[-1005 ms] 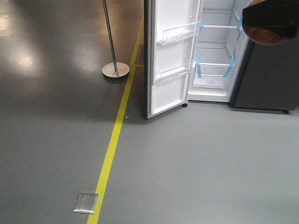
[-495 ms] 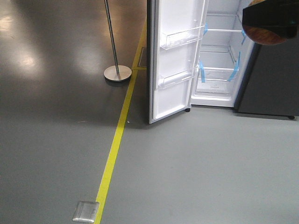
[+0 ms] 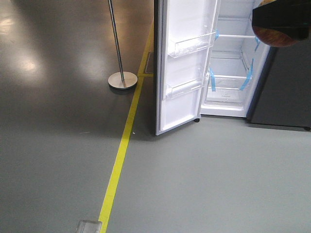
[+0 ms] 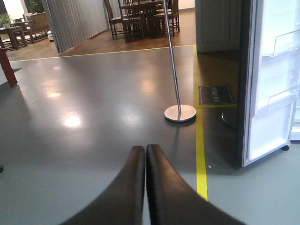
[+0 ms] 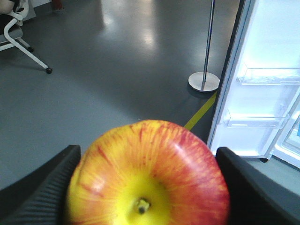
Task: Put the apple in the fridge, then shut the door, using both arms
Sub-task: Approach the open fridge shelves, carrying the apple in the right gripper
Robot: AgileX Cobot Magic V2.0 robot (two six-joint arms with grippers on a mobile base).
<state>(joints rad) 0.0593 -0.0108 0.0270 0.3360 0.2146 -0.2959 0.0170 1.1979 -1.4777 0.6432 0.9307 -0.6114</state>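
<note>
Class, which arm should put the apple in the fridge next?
Right: the right gripper holds the apple, and the open fridge stands to the right. The left gripper is shut and empty.

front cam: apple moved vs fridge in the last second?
Yes: the apple is nearer the fridge. The floor plate slid down-frame, so the base advanced.

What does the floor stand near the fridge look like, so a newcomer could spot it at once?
Start at the fridge, whose door hangs open to the left. Just left of that door, across the yellow floor line, is the floor stand: a thin metal pole rising from a flat silver base. Its round base and slim pole set it apart from the tall, boxy fridge beside it.
</note>
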